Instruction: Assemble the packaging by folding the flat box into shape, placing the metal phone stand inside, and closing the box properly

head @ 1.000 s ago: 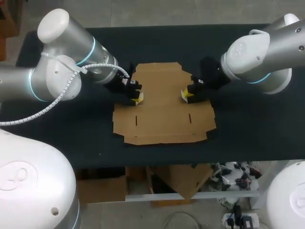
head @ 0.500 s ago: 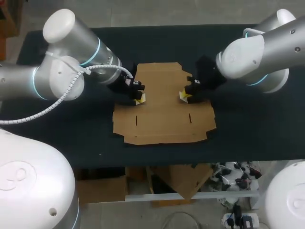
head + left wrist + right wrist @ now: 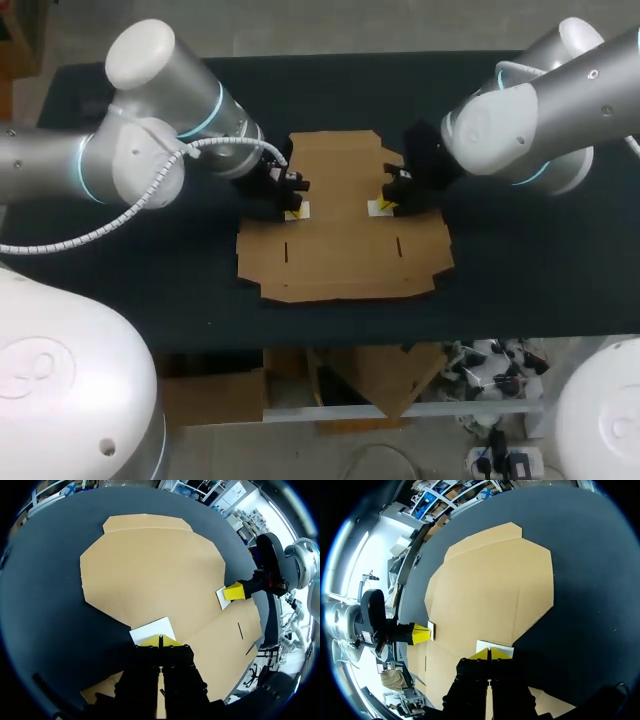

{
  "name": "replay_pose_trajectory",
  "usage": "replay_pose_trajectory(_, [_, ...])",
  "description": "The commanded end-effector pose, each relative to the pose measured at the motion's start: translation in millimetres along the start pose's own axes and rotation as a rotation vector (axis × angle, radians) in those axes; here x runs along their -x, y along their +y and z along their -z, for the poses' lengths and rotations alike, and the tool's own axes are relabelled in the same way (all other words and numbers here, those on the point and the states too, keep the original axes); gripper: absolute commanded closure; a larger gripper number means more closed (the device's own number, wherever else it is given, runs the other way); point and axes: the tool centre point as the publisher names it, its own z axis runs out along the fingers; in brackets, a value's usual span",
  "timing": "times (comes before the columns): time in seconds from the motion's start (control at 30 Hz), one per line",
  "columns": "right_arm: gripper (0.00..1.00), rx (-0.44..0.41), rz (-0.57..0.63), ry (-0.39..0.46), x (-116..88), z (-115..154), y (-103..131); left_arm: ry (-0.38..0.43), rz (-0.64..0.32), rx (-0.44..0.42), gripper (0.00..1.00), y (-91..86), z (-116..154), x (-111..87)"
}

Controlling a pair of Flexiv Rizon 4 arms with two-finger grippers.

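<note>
Robotics lab bench: the left arm [image 3: 150,150] and the right arm [image 3: 530,120], both silver industrial machines with glowing blue joint rings, leaned over a table [image 3: 540,270] covered in black. A white coiled cable [image 3: 100,225] trailed from the left arm, and a flat box [image 3: 340,250] of cardboard lay spread between them.

Your left arm [image 3: 150,150] comes in from 10 o'clock and your right arm [image 3: 530,130] from 2 o'clock, both wrists tipped down toward the middle. Your left gripper [image 3: 294,211] and right gripper [image 3: 383,206] point at each other, near but apart, each with its yellow tips pressed together.
</note>
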Motion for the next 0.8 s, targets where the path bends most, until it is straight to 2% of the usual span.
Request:
replay_pose_trajectory(0.03, [1.0, -0.005, -0.005, -0.022, -1.7, -6.2, 2.3, -0.042, 0.014, 0.011, 1.0, -3.2, -9.7, -3.5])
replay_pose_trajectory(0.4, [1.0, -0.001, -0.022, -0.039, -0.2, -6.8, -0.4, -0.095, 0.059, 0.034, 1.0, -2.0, -14.0, -2.7])
replay_pose_trajectory(0.63, [1.0, 0.059, -0.026, -0.005, 0.8, 14.2, -1.4, -0.099, 0.07, 0.006, 1.0, -0.5, 7.9, -4.6])
replay_pose_trajectory(0.8, [1.0, 0.072, -0.02, 0.024, 4.9, 26.1, 0.2, -0.1, 0.083, -0.006, 1.0, -0.1, 20.1, -3.9])
